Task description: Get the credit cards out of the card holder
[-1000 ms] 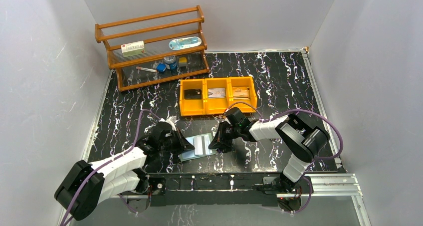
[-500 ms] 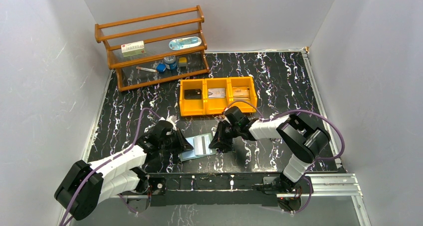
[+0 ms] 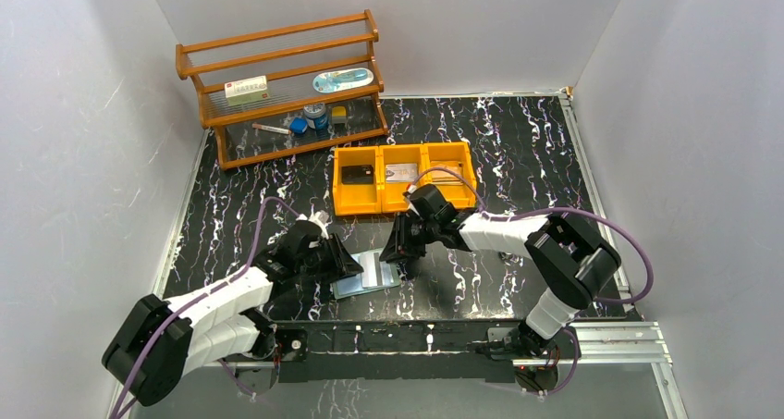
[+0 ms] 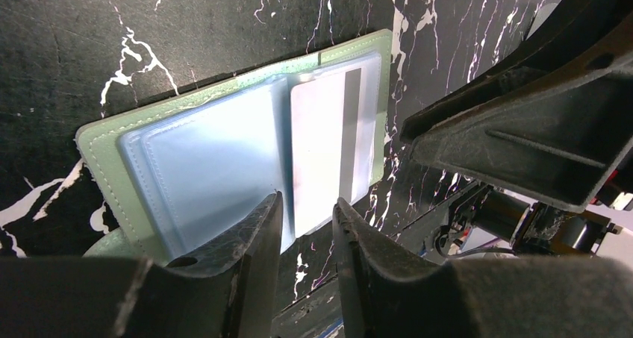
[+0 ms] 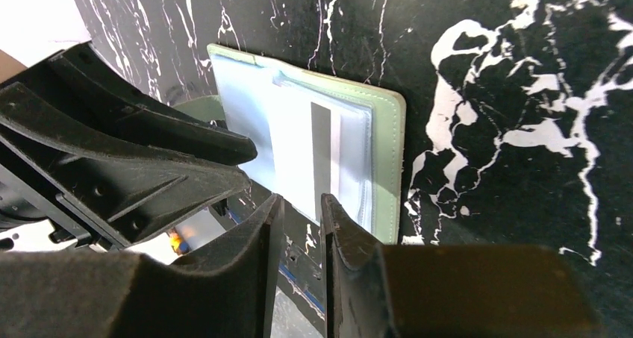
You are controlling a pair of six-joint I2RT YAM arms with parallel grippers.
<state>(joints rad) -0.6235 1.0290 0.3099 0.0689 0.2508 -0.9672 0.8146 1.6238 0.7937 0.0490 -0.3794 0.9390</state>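
Note:
The card holder (image 3: pixel 370 274) lies open on the black marbled table, pale green with bluish translucent sleeves. It also shows in the left wrist view (image 4: pixel 209 151) and the right wrist view (image 5: pixel 388 159). A white card with a grey stripe (image 4: pixel 317 151) sits in its right sleeve, and the right wrist view shows the card too (image 5: pixel 295 159). My left gripper (image 3: pixel 346 264) (image 4: pixel 307 201) is narrowly open and empty, with one fingertip over the holder's near edge. My right gripper (image 3: pixel 399 249) (image 5: pixel 301 199) is narrowly open and empty, over the holder's right part.
An orange three-compartment bin (image 3: pixel 404 202) stands behind the grippers with a dark card (image 3: pixel 358 174), a silvery card (image 3: pixel 401 172) and a tan card (image 3: pixel 447 172) in it. A wooden shelf rack (image 3: pixel 282 86) with small items stands at the back left. White walls close in both sides.
My right gripper has drawn back toward the orange bin. My left gripper has stayed nearly still over the holder.

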